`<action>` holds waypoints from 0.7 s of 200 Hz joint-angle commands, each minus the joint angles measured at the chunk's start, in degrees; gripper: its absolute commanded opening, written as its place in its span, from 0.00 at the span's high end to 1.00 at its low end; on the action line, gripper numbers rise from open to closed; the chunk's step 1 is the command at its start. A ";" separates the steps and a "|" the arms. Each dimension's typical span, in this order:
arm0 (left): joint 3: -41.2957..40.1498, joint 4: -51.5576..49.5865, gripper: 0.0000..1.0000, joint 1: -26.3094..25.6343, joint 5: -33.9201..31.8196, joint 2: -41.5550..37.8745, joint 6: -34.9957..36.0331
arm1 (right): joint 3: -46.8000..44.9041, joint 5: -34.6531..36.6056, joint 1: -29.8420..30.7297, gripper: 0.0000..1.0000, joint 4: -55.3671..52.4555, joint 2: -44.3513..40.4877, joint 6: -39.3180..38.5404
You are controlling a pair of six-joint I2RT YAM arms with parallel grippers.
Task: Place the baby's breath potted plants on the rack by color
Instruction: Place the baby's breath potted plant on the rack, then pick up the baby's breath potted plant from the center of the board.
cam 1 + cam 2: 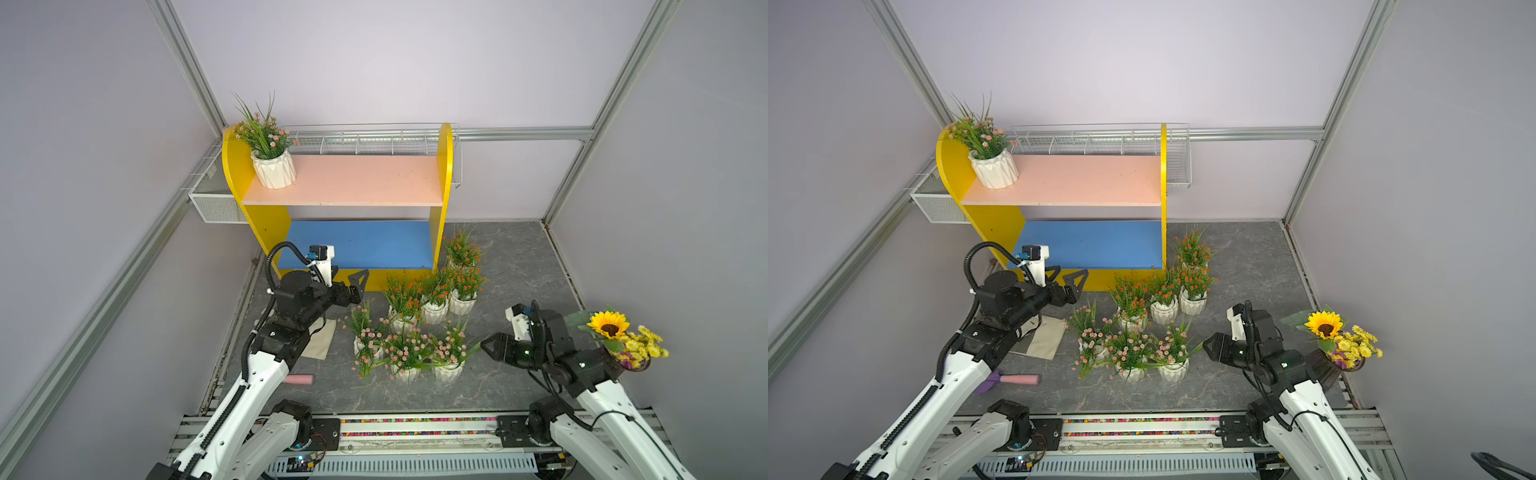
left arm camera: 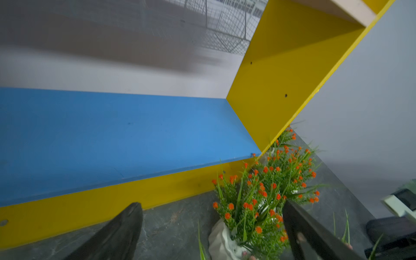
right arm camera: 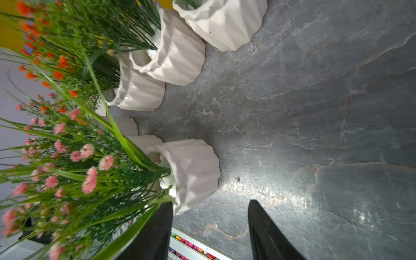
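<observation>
Left gripper (image 2: pixel 210 203) — I found jaws spread wide, empty. Right gripper (image 3: pixel 210 201) — jaws part-spread, empty, just beside pink-blossom pot (image 3: pixel 193 171).

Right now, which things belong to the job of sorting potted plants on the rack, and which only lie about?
Job: white ribbed pots with pink blossoms; white ribbed pots with orange-red blossoms; two-shelf wooden rack with yellow sides.
Lying about: yellow sunflower bouquet; white wire mesh baskets; beige cloth; pink-handled purple tool.
</observation>
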 commanded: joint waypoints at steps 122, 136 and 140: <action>-3.85 7.31 0.00 -3.66 2.71 0.49 -0.84 | -2.19 4.92 9.29 0.50 -1.93 -3.06 3.84; -3.68 7.59 0.00 -3.76 3.39 0.35 -1.07 | -2.58 5.11 10.35 0.50 -1.73 -3.02 4.00; -3.60 7.63 0.00 -3.76 3.39 0.35 -1.16 | -2.88 5.11 10.59 0.51 -1.25 -2.86 4.14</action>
